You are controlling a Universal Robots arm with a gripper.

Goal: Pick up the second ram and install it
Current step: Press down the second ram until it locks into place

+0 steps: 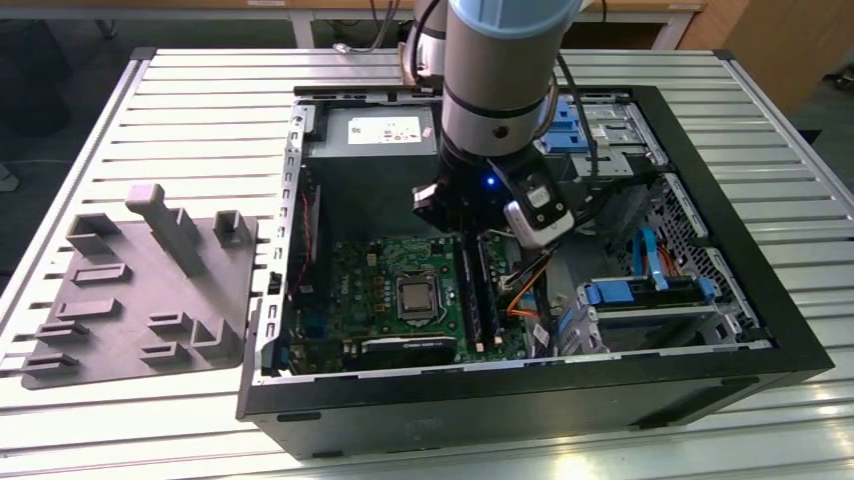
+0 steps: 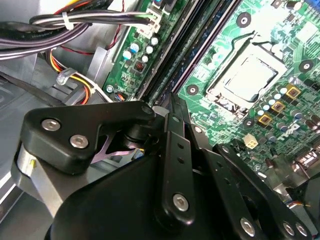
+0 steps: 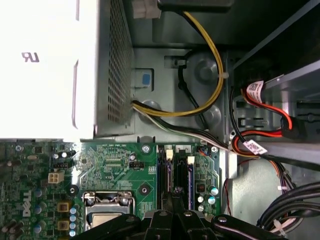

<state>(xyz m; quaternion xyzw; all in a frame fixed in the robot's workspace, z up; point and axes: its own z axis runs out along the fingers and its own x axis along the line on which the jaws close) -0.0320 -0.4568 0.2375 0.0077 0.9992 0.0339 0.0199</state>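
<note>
My gripper (image 1: 466,238) reaches down into the open computer case (image 1: 747,300), right over the long black memory slots (image 1: 477,295) of the green motherboard (image 1: 380,275). In both wrist views its black fingers (image 2: 172,107) are drawn together, with the gripper (image 3: 176,194) resting at the near end of the slots (image 3: 175,165). The second ram is hidden: I cannot tell it apart from the dark slots (image 2: 185,55) under the fingertips. The processor socket (image 2: 245,77) lies beside the slots.
A grey moulded holder (image 1: 134,290) lies on the slatted table at the exterior view's left. Inside the case are a power supply (image 1: 374,130), bundled cables (image 3: 210,100), orange wires (image 1: 523,290) and a drive cage with blue clips (image 1: 641,292) close to the slots.
</note>
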